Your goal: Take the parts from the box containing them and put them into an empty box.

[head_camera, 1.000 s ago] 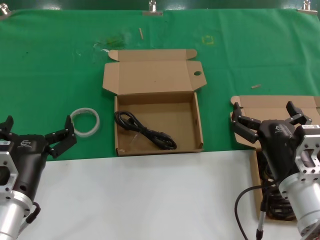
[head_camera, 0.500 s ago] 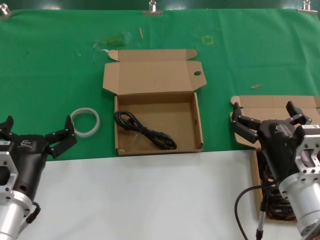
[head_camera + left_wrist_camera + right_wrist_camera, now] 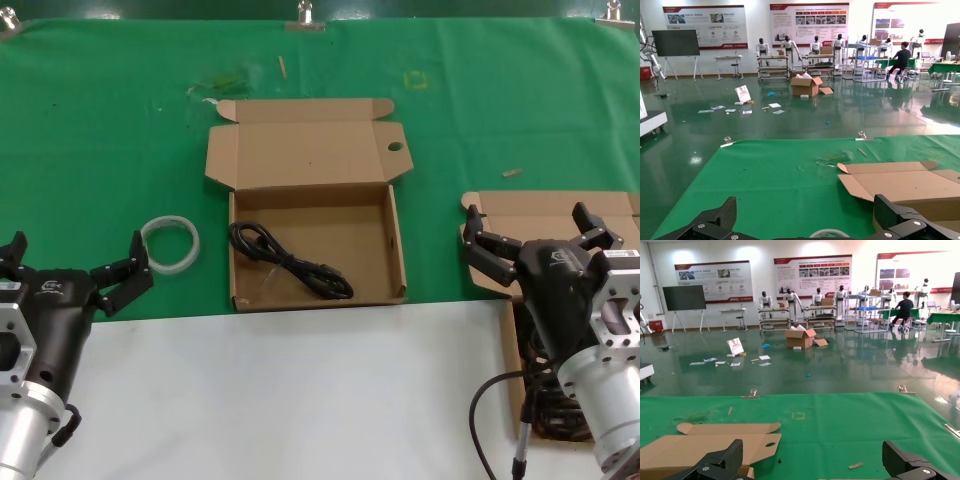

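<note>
The roughly square box (image 3: 385,250) with an oval hole in its lid tab lies open at the middle of the green cloth, and one black cable (image 3: 290,262) rests inside it. Its lid (image 3: 700,442) also shows in the right wrist view. The wider box (image 3: 520,207) is at the right, largely hidden by my right arm; dark cables (image 3: 550,415) show inside it. My right gripper (image 3: 525,222) hangs open above that box, holding nothing (image 3: 812,455). My left gripper (image 3: 75,250) is open and idle at the lower left (image 3: 807,215).
A whitish ring (image 3: 170,243) lies on the cloth left of the middle box, just ahead of the left gripper (image 3: 830,233). White table surface (image 3: 300,400) runs along the front. The right arm's own black wire (image 3: 483,400) loops down there.
</note>
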Controlling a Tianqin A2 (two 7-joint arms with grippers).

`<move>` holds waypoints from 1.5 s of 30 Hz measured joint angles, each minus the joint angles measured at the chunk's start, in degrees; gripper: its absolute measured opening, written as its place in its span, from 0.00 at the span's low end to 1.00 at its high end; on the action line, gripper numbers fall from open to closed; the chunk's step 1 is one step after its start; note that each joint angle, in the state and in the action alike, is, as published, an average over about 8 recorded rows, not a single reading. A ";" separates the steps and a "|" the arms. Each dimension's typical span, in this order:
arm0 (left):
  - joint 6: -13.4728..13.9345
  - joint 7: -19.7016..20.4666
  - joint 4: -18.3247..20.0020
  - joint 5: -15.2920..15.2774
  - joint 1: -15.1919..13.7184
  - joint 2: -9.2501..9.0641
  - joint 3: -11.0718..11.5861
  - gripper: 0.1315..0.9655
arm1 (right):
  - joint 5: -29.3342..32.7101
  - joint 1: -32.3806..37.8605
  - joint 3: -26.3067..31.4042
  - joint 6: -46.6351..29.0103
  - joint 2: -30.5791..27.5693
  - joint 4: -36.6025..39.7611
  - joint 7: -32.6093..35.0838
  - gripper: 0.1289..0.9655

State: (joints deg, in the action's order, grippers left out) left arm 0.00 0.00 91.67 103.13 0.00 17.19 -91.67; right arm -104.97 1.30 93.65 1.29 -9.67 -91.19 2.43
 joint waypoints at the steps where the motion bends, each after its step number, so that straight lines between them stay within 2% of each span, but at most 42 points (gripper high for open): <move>1: 0.00 0.00 0.00 0.00 0.00 0.00 0.00 1.00 | 0.00 0.00 0.00 0.00 0.00 0.00 0.00 1.00; 45: 0.00 0.00 0.00 0.00 0.00 0.00 0.00 1.00 | 0.00 0.00 0.00 0.00 0.00 0.00 0.00 1.00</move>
State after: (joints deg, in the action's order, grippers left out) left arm 0.00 0.00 91.67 103.13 0.00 17.19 -91.67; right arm -104.97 1.30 93.65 1.29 -9.67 -91.19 2.43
